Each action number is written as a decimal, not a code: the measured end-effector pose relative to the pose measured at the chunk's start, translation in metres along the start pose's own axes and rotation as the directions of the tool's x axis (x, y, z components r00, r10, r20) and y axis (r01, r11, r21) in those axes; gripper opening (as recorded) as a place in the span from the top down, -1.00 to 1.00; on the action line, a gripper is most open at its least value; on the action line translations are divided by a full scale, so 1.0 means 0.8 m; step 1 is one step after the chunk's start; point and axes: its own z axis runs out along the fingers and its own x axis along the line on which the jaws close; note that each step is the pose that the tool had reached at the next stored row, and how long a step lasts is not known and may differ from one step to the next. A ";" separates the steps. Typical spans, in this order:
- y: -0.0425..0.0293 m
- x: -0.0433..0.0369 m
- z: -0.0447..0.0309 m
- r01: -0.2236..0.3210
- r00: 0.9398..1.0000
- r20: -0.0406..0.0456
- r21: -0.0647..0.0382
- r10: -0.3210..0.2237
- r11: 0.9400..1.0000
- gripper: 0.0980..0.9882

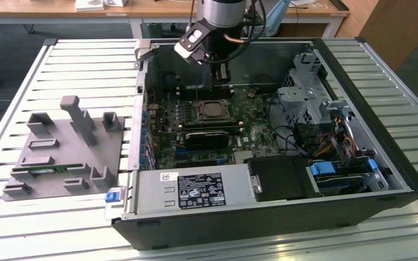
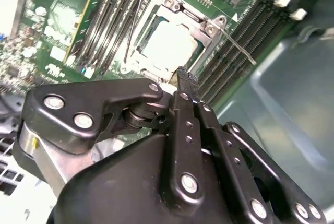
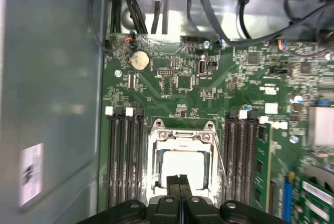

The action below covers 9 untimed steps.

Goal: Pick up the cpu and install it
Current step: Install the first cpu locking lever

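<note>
The cpu (image 1: 210, 110) lies flat in its socket on the green motherboard (image 1: 172, 125) inside the open computer case. Its silver-grey top, with the metal socket frame around it, appears in both wrist views: cpu (image 2: 169, 44), cpu (image 3: 182, 164). A thin wire lever (image 2: 237, 44) sticks out beside the socket. My gripper (image 1: 221, 72) hangs above the board, a little behind the socket, and touches nothing. Its black fingertips (image 3: 176, 182) are pressed together with nothing between them, so the gripper (image 3: 180, 182) is shut; gripper (image 2: 185, 80).
A grey plastic tray (image 1: 63, 152) with upright posts stands at the exterior view's left and carries a green memory stick (image 1: 45, 168). Inside the case are a power supply (image 1: 194, 190), a drive cage (image 1: 311, 92) with cables, and memory slots (image 3: 125, 156) on both sides of the socket.
</note>
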 end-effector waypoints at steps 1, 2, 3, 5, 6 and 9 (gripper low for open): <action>0.0000 0.000 -0.0056 0.000 1.000 0.000 0.000 0.000 1.000 0.98; 0.0000 0.000 -0.0113 0.000 1.000 0.000 0.000 0.000 1.000 0.98; -0.0001 0.000 -0.0169 0.000 1.000 0.000 0.000 0.000 1.000 0.98; -0.0001 0.000 -0.0265 0.000 1.000 0.000 0.000 0.000 1.000 0.98; -0.0002 0.000 -0.0291 0.000 1.000 0.000 0.000 0.000 1.000 0.98; -0.0006 0.000 -0.0309 0.004 1.000 0.000 0.000 -0.004 1.000 0.98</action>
